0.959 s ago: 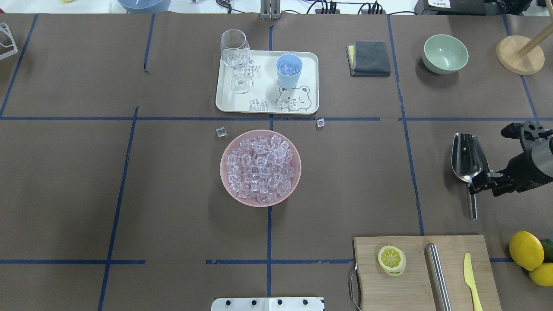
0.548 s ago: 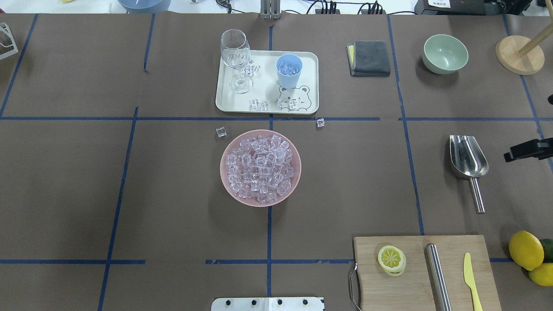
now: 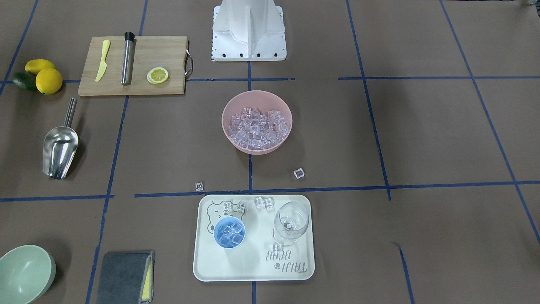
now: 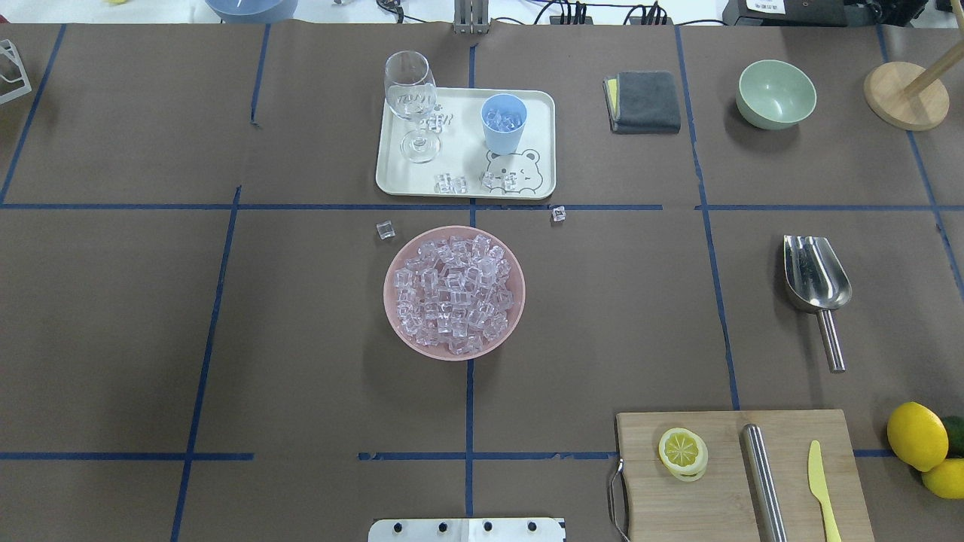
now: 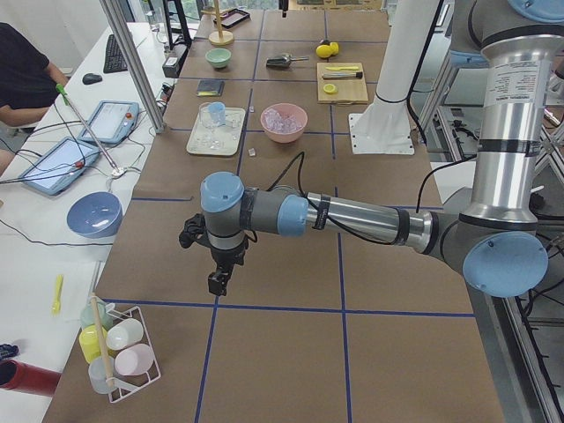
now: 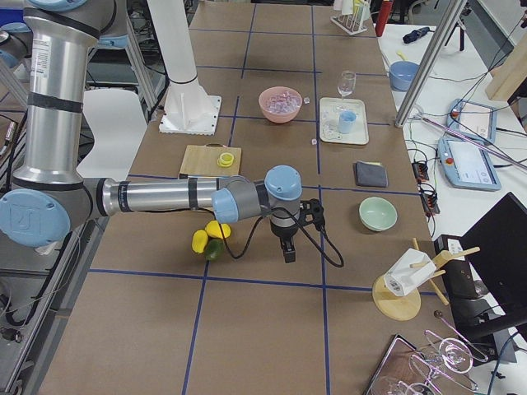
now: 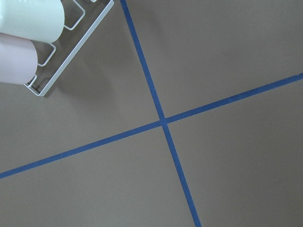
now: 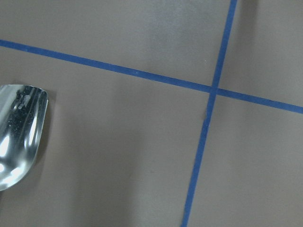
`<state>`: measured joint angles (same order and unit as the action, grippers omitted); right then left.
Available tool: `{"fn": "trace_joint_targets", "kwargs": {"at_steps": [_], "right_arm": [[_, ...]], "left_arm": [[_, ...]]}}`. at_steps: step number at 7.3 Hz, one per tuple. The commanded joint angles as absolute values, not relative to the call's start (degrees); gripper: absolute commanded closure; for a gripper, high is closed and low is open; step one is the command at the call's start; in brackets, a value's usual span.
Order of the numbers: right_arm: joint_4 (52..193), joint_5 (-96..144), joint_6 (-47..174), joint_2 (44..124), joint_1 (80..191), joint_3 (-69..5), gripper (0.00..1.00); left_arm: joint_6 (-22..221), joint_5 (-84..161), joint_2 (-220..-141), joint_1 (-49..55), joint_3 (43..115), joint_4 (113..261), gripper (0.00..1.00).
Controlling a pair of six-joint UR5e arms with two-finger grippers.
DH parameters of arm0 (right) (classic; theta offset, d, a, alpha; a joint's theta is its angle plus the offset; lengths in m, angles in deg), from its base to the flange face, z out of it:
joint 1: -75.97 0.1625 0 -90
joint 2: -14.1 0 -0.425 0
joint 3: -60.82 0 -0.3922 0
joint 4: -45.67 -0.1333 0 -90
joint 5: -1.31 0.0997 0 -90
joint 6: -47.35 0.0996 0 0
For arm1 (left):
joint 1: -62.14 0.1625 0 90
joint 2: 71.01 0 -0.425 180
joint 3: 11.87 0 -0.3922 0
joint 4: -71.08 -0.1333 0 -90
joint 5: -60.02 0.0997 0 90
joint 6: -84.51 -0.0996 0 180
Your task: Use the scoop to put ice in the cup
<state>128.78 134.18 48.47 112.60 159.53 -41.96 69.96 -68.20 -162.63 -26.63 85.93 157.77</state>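
The steel scoop point(image 4: 817, 282) lies free on the table at the right, trough toward the far side; it also shows in the front view point(image 3: 60, 150) and at the edge of the right wrist view point(image 8: 16, 137). The light-blue cup point(image 4: 503, 123) stands on the white tray point(image 4: 542, 143) with ice cubes inside point(image 3: 230, 233). A pink bowl point(image 4: 392, 301) holds a heap of ice point(image 4: 454, 293). My right gripper point(image 6: 288, 253) hangs off to the right of the scoop; my left gripper point(image 5: 216, 282) hangs far left. I cannot tell whether either is open.
Loose cubes lie on the tray point(image 4: 450, 183) and on the table point(image 4: 385, 230) point(image 4: 558, 214). A wine glass point(image 4: 412, 94) stands on the tray. A cutting board point(image 4: 715, 482) with lemon slice, steel cylinder and knife, lemons point(image 4: 916, 435), green bowl point(image 4: 776, 93) and grey cloth point(image 4: 644, 102) sit right.
My right gripper was at the scoop's handle, let it go and drew off to the right, out of the overhead view. The scoop now lies alone, slightly shifted.
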Motion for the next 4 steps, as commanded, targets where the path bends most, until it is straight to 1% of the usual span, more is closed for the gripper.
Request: {"fn": "trace_joint_targets", "kwargs": {"at_steps": [1,2,4], "right_arm": [[137.34,136.92,42.96,112.18,166.3,-41.66,0.0],[137.0,136.92,43.22,113.49,167.71,-40.87,0.0],[136.73,136.49,43.57,113.68,169.22,-40.08,0.0]], "left_arm": [[68.34,-68.38,-162.07,-27.33,85.7,156.16,0.0],[68.08,-68.56,-161.89,-27.42,85.43,156.42,0.0],[68.25,-68.91,-161.36,-28.65,85.34,156.25,0.0]]}}
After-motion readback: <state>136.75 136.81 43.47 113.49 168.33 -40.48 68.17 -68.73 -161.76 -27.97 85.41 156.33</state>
